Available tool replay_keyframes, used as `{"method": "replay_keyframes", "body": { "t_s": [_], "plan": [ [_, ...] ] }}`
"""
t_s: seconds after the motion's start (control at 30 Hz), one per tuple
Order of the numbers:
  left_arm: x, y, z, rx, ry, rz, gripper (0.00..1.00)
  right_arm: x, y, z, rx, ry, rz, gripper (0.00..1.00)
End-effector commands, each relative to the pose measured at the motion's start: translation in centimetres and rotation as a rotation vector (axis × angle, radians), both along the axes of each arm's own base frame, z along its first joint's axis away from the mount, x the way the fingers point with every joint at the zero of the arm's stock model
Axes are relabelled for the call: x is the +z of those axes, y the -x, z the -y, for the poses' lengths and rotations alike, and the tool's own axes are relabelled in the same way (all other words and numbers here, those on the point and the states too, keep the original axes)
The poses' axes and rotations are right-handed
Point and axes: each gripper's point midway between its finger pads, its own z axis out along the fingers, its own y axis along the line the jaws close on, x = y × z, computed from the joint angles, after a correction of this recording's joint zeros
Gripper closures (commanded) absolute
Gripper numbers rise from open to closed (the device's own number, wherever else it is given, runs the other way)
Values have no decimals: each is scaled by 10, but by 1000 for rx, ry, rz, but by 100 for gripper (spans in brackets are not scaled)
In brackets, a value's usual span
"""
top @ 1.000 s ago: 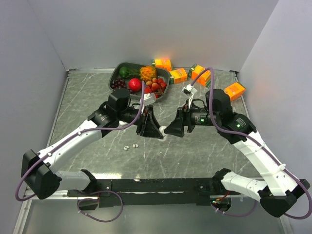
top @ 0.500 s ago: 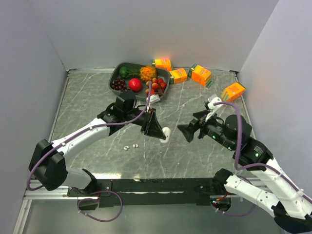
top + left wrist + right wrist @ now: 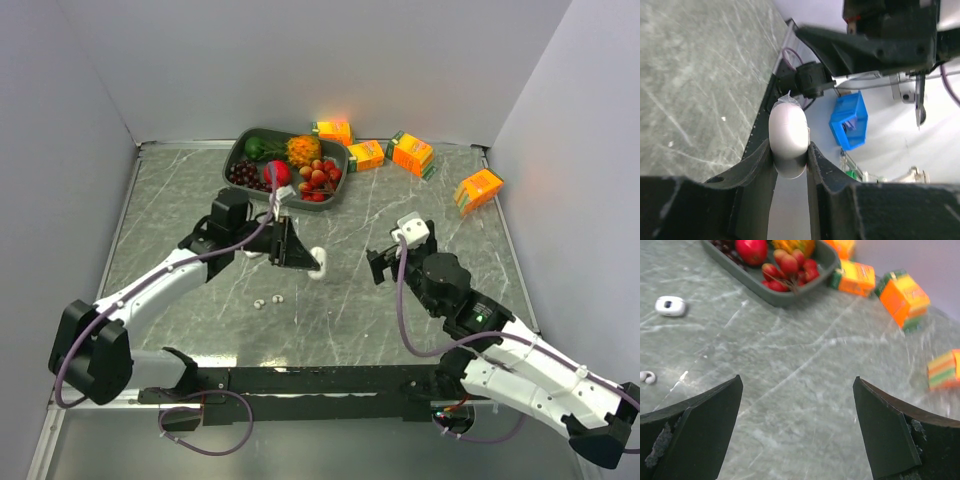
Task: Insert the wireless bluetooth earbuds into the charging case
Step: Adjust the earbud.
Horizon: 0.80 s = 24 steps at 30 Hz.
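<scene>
two earbuds (image 3: 259, 303), four orange cartons (image 3: 411, 153)

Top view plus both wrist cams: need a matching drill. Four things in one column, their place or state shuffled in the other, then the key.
Things
1. left gripper
2. right gripper
3. fruit tray
4. loose earbuds

Place or state
A. jaws wide apart, nothing between them
B. at the far side of the table
C. shut on the white charging case
D. lying on the table, on the near side of the left gripper

Pairs: 1-C, 2-A, 3-B, 4-D
</scene>
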Motion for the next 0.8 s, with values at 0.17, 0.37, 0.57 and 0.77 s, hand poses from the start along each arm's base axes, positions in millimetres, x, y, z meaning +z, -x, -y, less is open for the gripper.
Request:
{"method": "replay_keyframes", "body": {
  "t_s": [0.17, 0.37, 0.57, 0.77],
  "plan": [
    [31, -31, -40, 140, 29, 51, 99, 78, 24, -73, 445, -33, 393, 1],
    [53, -33, -37, 66, 52, 105, 99, 60, 49, -118, 645, 75, 380, 1],
    [67, -18, -27, -42, 86, 155, 99, 56, 62, -131, 688, 197, 457, 1],
    [55, 20, -12, -144, 42, 152, 99, 59, 77, -130, 697, 226, 536, 1]
  ]
}}
